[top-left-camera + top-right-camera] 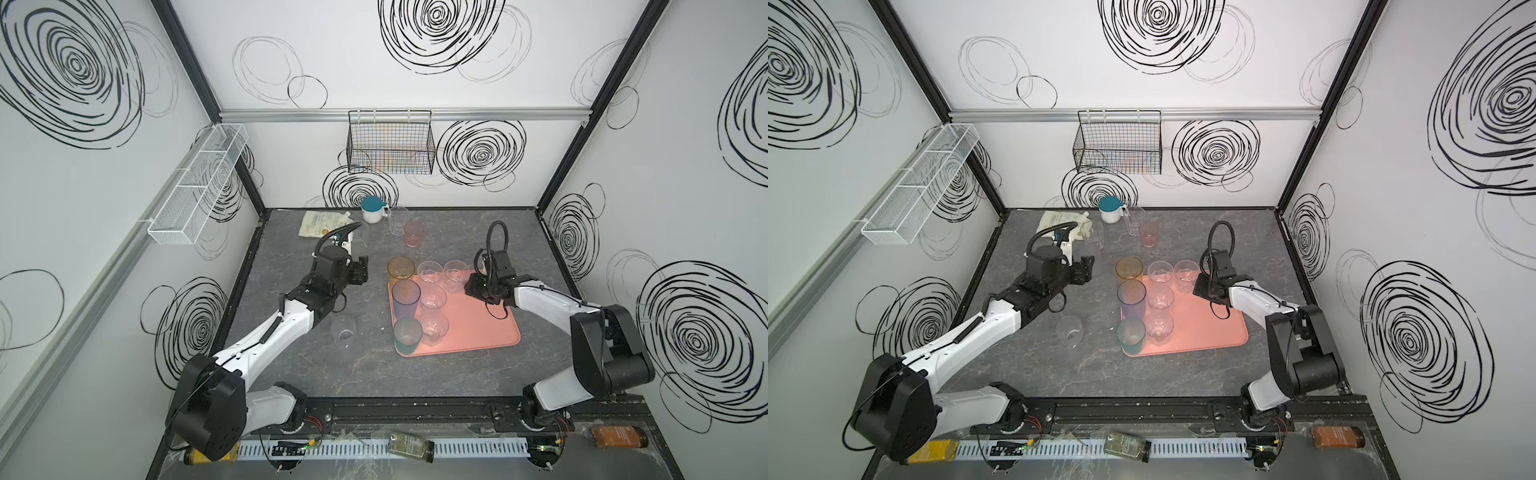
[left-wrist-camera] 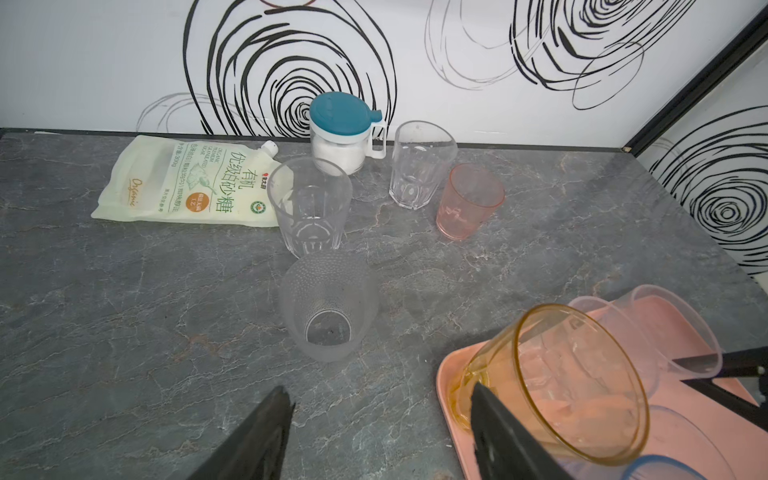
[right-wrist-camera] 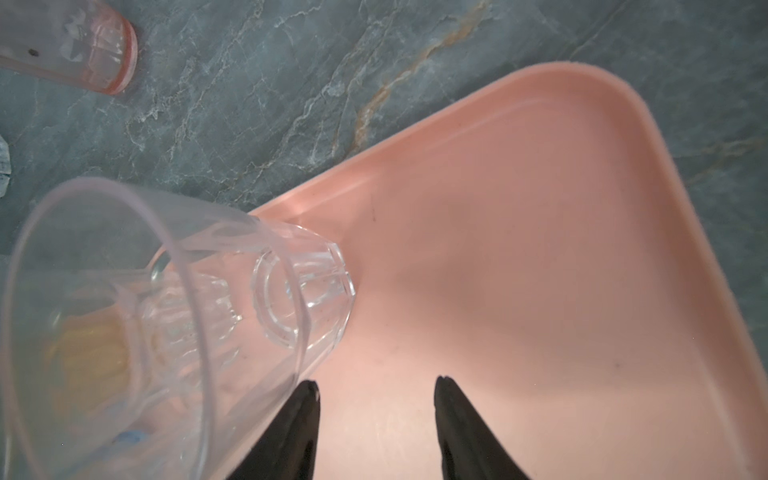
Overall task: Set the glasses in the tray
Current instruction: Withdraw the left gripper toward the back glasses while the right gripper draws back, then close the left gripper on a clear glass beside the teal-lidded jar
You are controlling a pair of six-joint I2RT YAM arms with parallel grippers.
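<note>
Setting: grey marbled table [image 1: 374, 374], swirl-patterned walls [image 1: 291, 158].
Load: seven glasses [image 1: 432, 297] in the tray [image 1: 490, 332]; others outside.
Hands: left gripper [image 2: 380, 390], right gripper [image 3: 376, 382] both spread, empty.
Next, likely: straddle frosted glass [image 2: 328, 307] squarely; lift upright.

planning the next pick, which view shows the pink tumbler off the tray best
Left wrist view: the pink tumbler stands whole, upright and unblocked. Both top views show it small and distant; the right wrist view catches only its base at the frame's edge.
</note>
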